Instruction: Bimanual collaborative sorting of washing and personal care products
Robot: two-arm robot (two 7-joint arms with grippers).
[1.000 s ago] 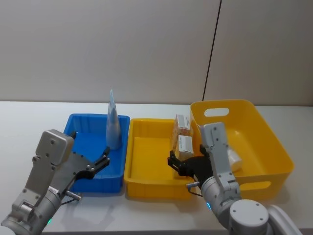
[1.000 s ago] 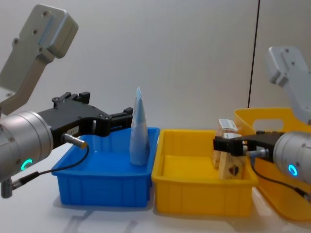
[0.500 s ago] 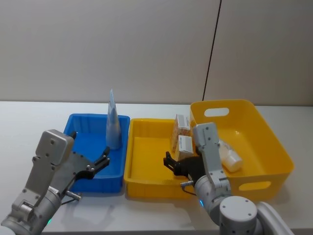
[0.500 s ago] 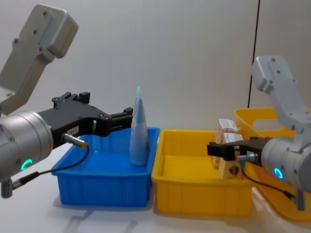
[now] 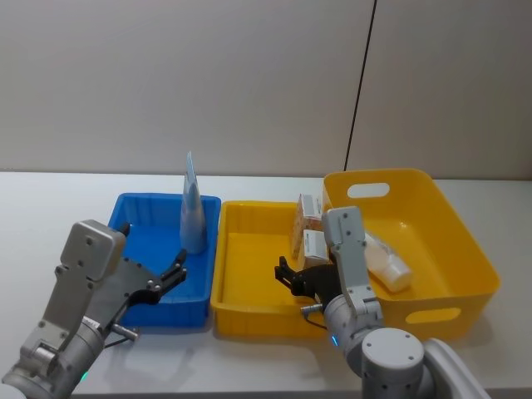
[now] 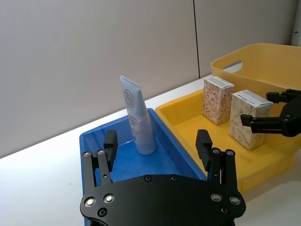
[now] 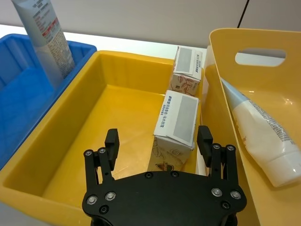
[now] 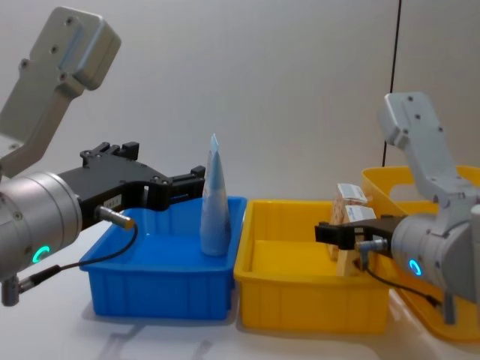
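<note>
A pale-blue tube (image 5: 192,209) stands upright in the blue bin (image 5: 143,241), near its far right corner. Two cream cartons (image 5: 310,209) (image 5: 315,245) stand in the yellow tray (image 5: 249,270) by its right wall. A white tube (image 5: 383,258) lies in the yellow basket (image 5: 453,241). My left gripper (image 5: 170,278) hangs open over the blue bin's front edge, short of the tube (image 6: 138,117). Open too, my right gripper (image 5: 288,278) hovers over the tray, with the nearer carton (image 7: 179,120) just ahead of its fingers and nothing held.
The three containers sit side by side on a white table (image 5: 50,208) against a grey wall. The tray's left half (image 7: 99,122) has bare floor. The basket's handle slot (image 5: 369,190) faces the far side.
My right gripper has shifted slightly left over the yellow tray in front of the nearer carton. The left arm and the products have not moved.
</note>
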